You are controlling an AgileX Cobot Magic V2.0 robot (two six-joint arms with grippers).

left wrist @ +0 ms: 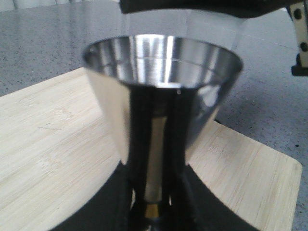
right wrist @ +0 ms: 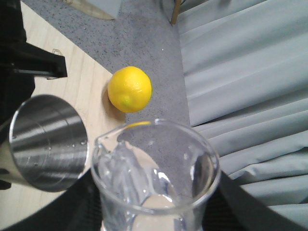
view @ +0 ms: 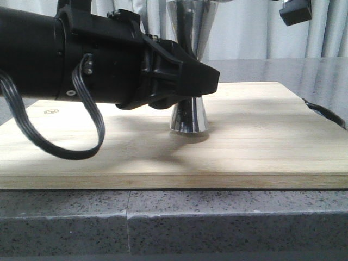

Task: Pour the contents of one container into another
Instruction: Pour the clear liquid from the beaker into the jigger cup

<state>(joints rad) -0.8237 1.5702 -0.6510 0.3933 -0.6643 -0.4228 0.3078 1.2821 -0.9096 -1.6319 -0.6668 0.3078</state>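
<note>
the front view shows the steel jigger (view: 188,117) standing upright on the wooden board (view: 261,157), roughly midway along it and nearer the near edge. its foot flares on the wood and its upper cone rises out of the top of that view. the left gripper (view: 204,80) reaches in level from the left, low over the board, and its black tip covers the jigger's narrow waist. the board lies on a speckled grey bench (view: 217,217).

the left wrist view looks along that gripper: the jigger's upper cone (left wrist: 163,72) fills the middle, with the steel waist (left wrist: 153,209) sitting between the two dark fingers (left wrist: 192,202) at the lower edge. the fingers stand close on either side of the waist, narrow, and appear clamped on it.

the right wrist view shows the glass beaker (right wrist: 155,178), seen from above into its open mouth, clear liquid glinting inside. the right gripper (right wrist: 159,219) carries it, dark fingers showing on either side of the glass. the beaker sits just beside the jigger's open mouth (right wrist: 48,144), apart from it. this view also shows a lemon (right wrist: 129,89) lying on the grey bench beside the board's edge, and pale curtains (right wrist: 250,86) beyond.

in the front view the right arm (view: 296,11) appears only as a dark block at the top right, high above the board; the beaker itself is out of that view.
</note>
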